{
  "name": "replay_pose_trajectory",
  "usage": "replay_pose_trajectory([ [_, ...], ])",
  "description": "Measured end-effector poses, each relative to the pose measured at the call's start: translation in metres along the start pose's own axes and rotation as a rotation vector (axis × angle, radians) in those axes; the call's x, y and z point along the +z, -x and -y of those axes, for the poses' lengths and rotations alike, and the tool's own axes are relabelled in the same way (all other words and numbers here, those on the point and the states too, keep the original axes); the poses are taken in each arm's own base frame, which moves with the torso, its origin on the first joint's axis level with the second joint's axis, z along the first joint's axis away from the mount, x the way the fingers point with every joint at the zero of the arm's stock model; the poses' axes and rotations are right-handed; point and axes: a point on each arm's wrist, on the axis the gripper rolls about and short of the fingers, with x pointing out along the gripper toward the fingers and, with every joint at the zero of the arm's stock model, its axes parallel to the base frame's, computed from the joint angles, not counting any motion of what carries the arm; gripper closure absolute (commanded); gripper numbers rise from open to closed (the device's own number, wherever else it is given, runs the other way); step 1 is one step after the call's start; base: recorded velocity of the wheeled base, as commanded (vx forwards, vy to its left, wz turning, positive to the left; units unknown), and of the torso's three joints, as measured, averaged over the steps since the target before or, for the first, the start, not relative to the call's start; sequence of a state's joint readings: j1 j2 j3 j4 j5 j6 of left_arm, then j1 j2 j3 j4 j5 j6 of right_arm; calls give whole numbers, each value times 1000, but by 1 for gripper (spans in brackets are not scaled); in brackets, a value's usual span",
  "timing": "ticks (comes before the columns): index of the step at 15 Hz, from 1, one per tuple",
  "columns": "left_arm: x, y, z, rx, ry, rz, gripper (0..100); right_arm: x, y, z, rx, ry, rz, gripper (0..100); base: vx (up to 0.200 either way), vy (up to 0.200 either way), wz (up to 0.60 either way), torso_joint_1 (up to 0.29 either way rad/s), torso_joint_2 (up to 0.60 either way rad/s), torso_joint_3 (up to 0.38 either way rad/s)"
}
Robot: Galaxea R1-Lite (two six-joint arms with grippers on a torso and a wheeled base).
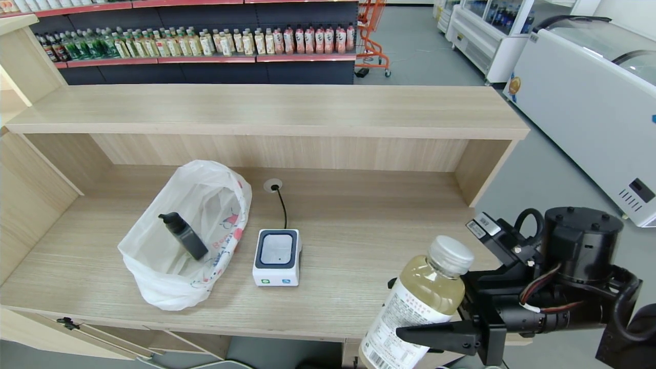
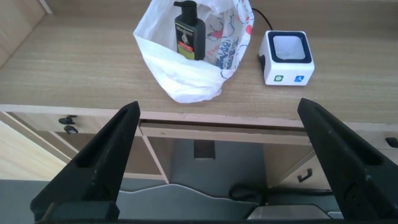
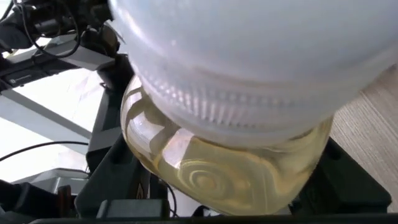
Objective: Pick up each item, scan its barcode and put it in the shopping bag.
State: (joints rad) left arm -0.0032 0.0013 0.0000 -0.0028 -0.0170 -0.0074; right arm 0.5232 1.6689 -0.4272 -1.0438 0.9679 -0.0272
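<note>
— Since we place everything by the scanner (image 1: 277, 256), shall we begin with the biggest thing?
— Yes. The desk (image 1: 369, 225) carries it. Just beside the scanner, on our left, lies the shopping bag (image 1: 205, 179), white and slumped, its mouth open toward us.
— And our arms?
— Our right claw (image 1: 425, 312) is to the right of the scanner and nearer us, out past the desk's front edge, clamped on the drink bottle (image 1: 430, 287). Our left claw (image 2: 217, 162) hangs back from the desk's near edge, more on the bag's side of the scanner, spread wide with nothing in it.
— So the bottle is well apart from the scanner?
— It is: lifted and tilted, pale cap uppermost. Smaller again, a dark pump bottle (image 1: 183, 237) lies inside the bag, left of the scanner.
— Which step do we reckon is in hand?
— One item looks bagged. We judge the second is picked up and its scan is due.
— What does the next move ask of us?
— It asks us to carry the bottle left and forward over the scanner's window, turning it so the barcode (image 1: 378, 359) at the label's lower end faces the glass. After that it goes on to the bag's mouth, and we keep clear of the cable (image 1: 282, 207) behind the scanner.
</note>
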Motion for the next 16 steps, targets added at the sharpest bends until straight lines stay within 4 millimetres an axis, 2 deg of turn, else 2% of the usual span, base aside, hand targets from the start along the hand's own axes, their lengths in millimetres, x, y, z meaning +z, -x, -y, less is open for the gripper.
replay_pose_trajectory([
  [4, 0, 0, 0, 0, 0, 0, 0, 3, -1, -7, 60, 31, 4, 100, 0, 0, 0, 0, 0, 0],
  [10, 0, 0, 0, 0, 0, 0, 0, 8, 1, -11, 120, 172, 26, 100, 0, 0, 0, 0, 0, 0],
  [16, 0, 0, 0, 0, 0, 0, 0, 9, 5, -16, 199, 144, 16, 100, 0, 0, 0, 0, 0, 0],
])
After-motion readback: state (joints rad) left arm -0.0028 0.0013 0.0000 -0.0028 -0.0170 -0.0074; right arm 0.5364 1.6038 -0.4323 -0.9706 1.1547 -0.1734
